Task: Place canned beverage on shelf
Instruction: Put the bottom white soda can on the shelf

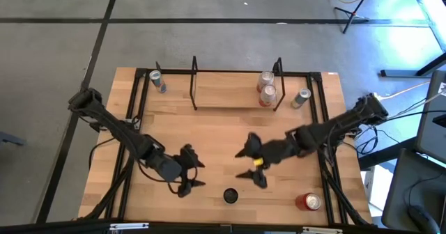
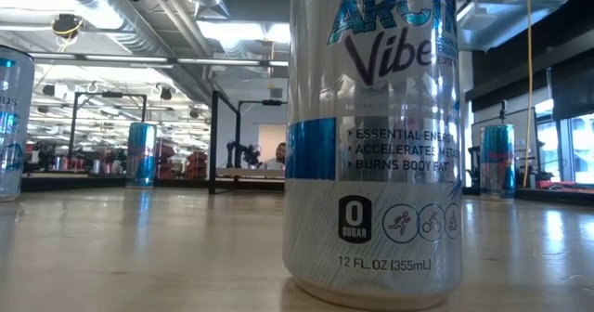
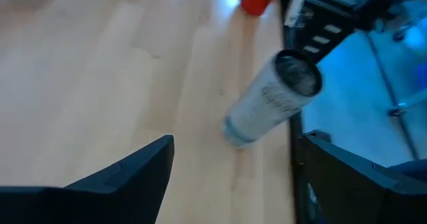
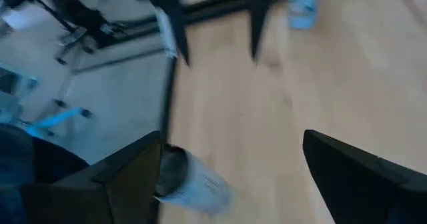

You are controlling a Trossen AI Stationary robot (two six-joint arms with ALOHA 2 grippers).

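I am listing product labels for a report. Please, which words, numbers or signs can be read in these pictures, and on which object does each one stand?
All on the silver can nearest the low camera:
"ARCT", cut off by the frame
"Vibe"
"ESSENTIAL ENER", cut off by the can's curve
"ACCELERATES META", cut off by the can's curve
"BURNS BODY FAT"
"0 SUGAR"
"12 FL. OZ (355mL)"
Print on the blue cans behind is too small to read.

Both grippers open over table [image 1: 216,133] middle. Lone can [image 1: 230,195] stands between left gripper [image 1: 192,173] and right gripper [image 1: 252,166], nearer front edge. Shelf [image 1: 230,98] well beyond both, two cans [image 1: 266,88] on right end.
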